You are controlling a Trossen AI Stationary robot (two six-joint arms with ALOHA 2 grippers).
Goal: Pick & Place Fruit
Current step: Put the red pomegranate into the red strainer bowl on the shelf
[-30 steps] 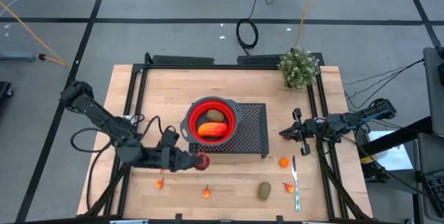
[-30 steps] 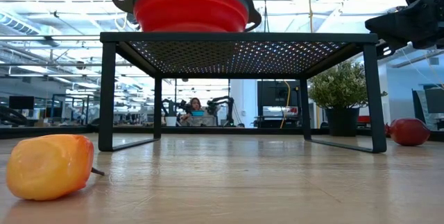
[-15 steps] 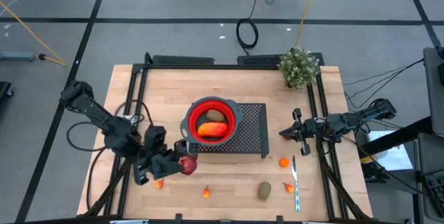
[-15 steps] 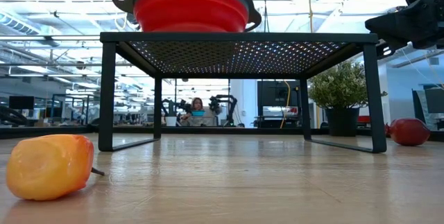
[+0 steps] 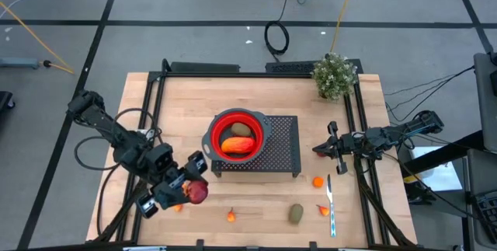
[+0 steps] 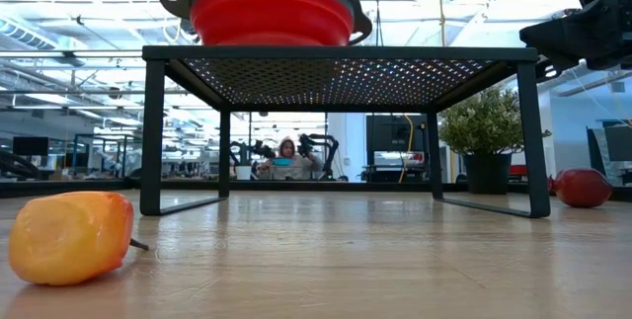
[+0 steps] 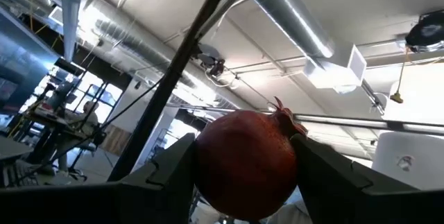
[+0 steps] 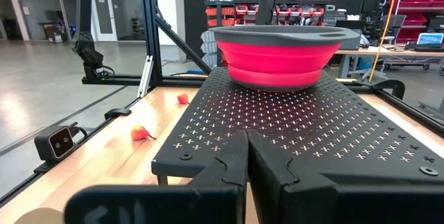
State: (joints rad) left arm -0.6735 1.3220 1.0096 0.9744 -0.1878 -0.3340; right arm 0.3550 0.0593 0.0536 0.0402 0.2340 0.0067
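- Two arms showed over the worktop (image 5: 256, 88); the left gripper (image 5: 192, 189) was lifted near the front-left part, in front of the black perforated stand (image 5: 281, 150).
- Its fingers (image 7: 173, 175) were clamped on the dark red round fruit (image 5: 197, 193), which sat squarely between them, one finger pressed against each side, the fruit's little crown pointing toward one of the fingers.
- From the left wrist view, the fruit filled the gap between the fingers, with ceiling pipes behind it.
- The right gripper (image 5: 335, 148) waited at the right side of the worktop, level with the stand's right edge, its fingers (image 8: 229, 165) closed together and holding nothing.
- A red collapsible bowl (image 5: 217, 127) stood on the stand, holding a long orange piece (image 5: 238, 145) and a brownish-green oval (image 5: 241, 130).
- Another brownish-green oval (image 5: 296, 214) lay near the front edge, with small orange bits (image 5: 318, 181) and a slim utensil (image 5: 330, 200) near it.
- A potted plant (image 5: 335, 74) stood at the far right corner.
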